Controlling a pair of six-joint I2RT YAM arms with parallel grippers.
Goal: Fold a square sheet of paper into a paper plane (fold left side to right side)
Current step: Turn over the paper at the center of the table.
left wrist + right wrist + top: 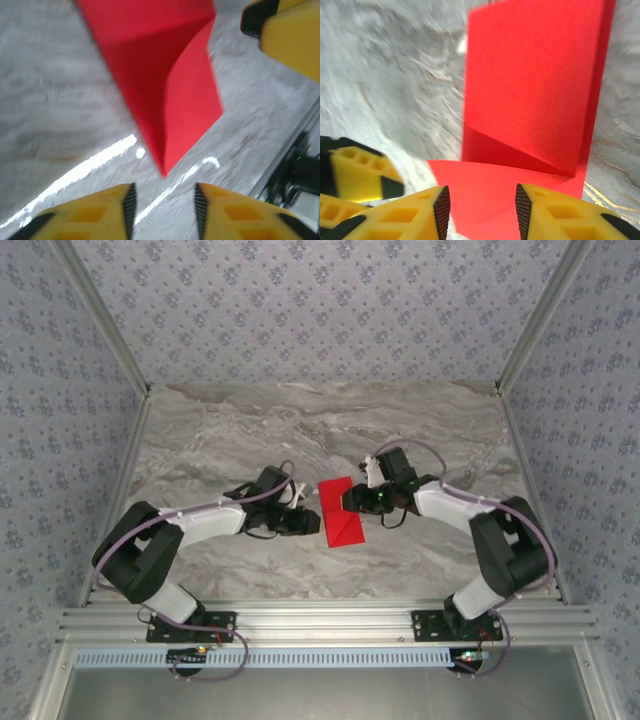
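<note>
Sheet: thin bright red square sheet of paper point(340, 512), part-folded with overlapping flaps and a slanting crease. It is not yet a dart. One sharp tip points toward the left gripper point(310, 523).
Place: on the marbled grey bench point(230, 430), about midway between its left and right edges and nearer the near edge than the far one. It lies between the two grippers.
Lie: bent along a crease, not flat. One flap stands up off the layer below, though how far I cannot tell.
Left gripper: low at the sheet's left side, jaws apart at middling width with nothing between them. The paper's tip lies just ahead of its yellow fingers point(112, 212).
Right gripper point(352, 502): over the sheet's right part, jaws parted about as wide, with red paper showing in the gap beneath. It is not pinching. Whether it presses on the paper I cannot tell.
Why so: likely the right gripper moves above the sheet while the left lines up on the free left edge to carry it over to the right.
Edges: the left edge and tip are free and reachable. The right edge is crowded by the right gripper, which sits where a folded flap would land.
Room: the grippers are near each other, so it is tight over the paper. There is open bench to the far, left and right sides, and an aluminium rail point(330, 620) bounds the near edge.
Risk: the thin sheet may slide or buckle if it is not pinned.
</note>
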